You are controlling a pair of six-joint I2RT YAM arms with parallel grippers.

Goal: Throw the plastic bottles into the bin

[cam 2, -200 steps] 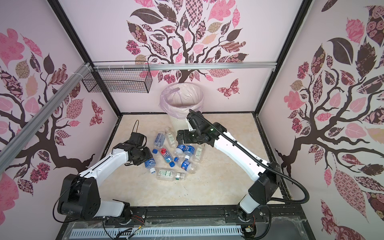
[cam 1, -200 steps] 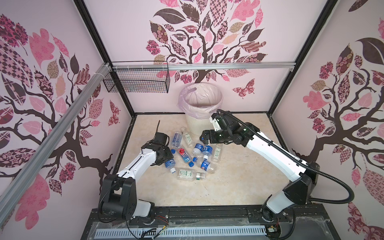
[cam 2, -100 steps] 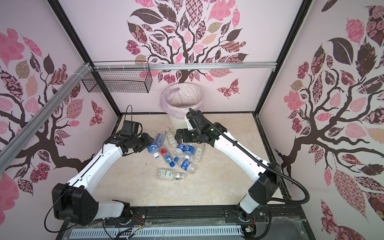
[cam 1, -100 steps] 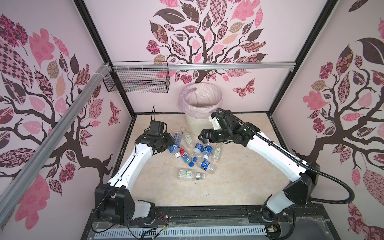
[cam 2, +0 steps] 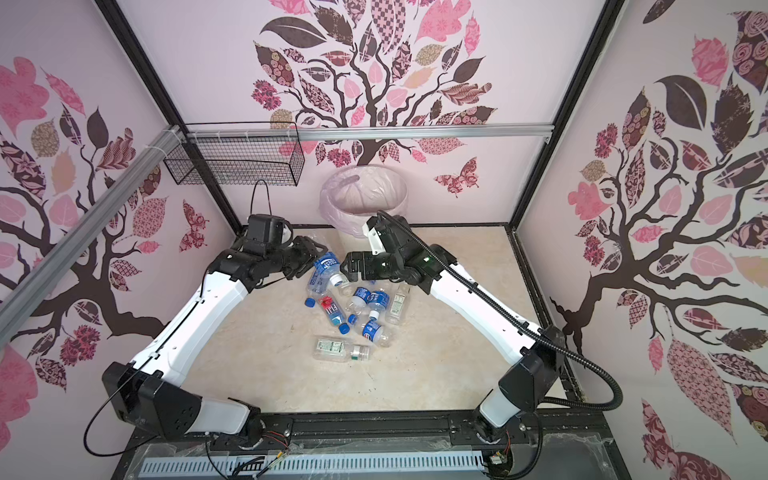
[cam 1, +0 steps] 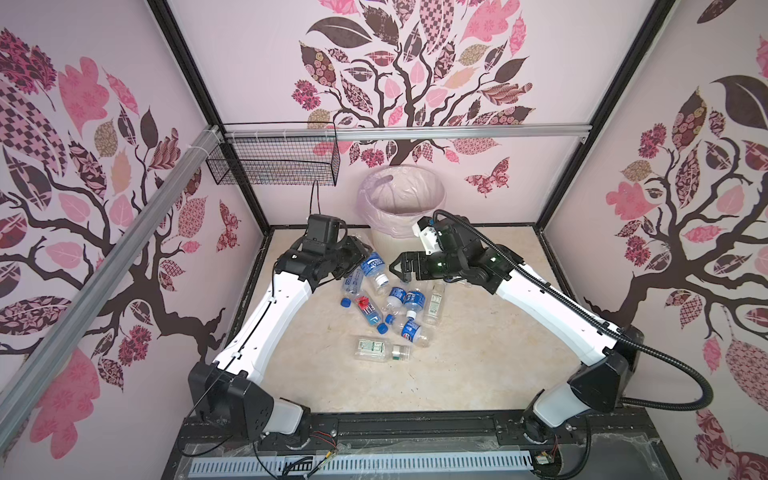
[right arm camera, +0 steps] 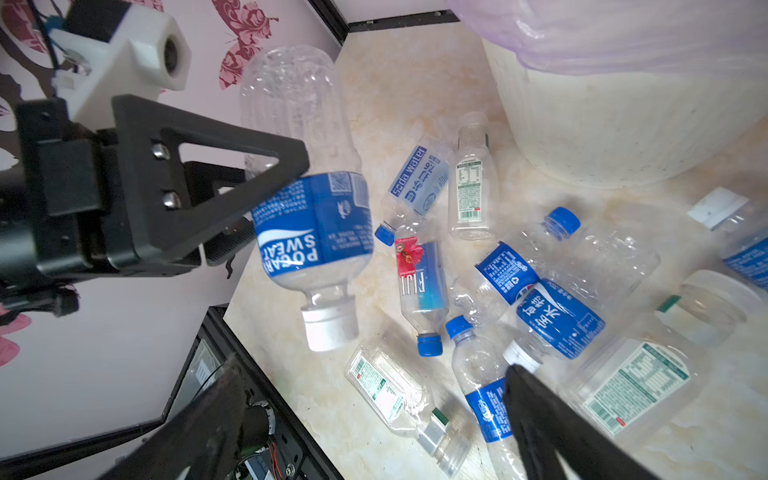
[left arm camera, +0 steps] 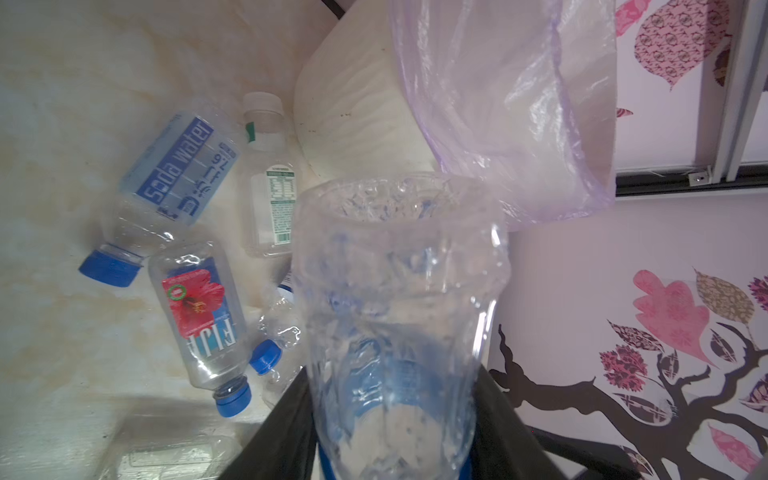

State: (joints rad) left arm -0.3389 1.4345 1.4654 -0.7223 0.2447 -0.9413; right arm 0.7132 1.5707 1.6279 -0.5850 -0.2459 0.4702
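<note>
So this is the carry step: the left gripper [right arm camera: 270,203] has its jaws clamped across the label of a blue-label bottle [right arm camera: 311,216], and the bottle is up off the desk [cam 1: 478,353] with its white cap pointing down and its clear base aimed toward the bin [cam 1: 388,245]. The bin stands at the middle of the desk's back edge with a pale pink bag folded over its rim, and the held bottle is just beside its wall on the left. From the left wrist view it looks lower than the rim, so it isn't over the opening yet. The rest of the bottles [cam 1: 390,307], ten or so, lie in a loose heap just in front of the bin, with one clear white-label bottle [cam 1: 376,349] a bit apart toward the front edge. The right gripper [cam 1: 395,268] hangs over the back of that heap with its jaws spread wide and nothing in them, close to the held bottle but not touching it as far as I can tell. My guess for the next move: the left arm needs to bring the bottle right to the open right gripper, then let go once that one has hold of it. I'd watch the loose bag, since the base could snag it on the way. Meanwhile the right one looks ready to take the held bottle.
</note>
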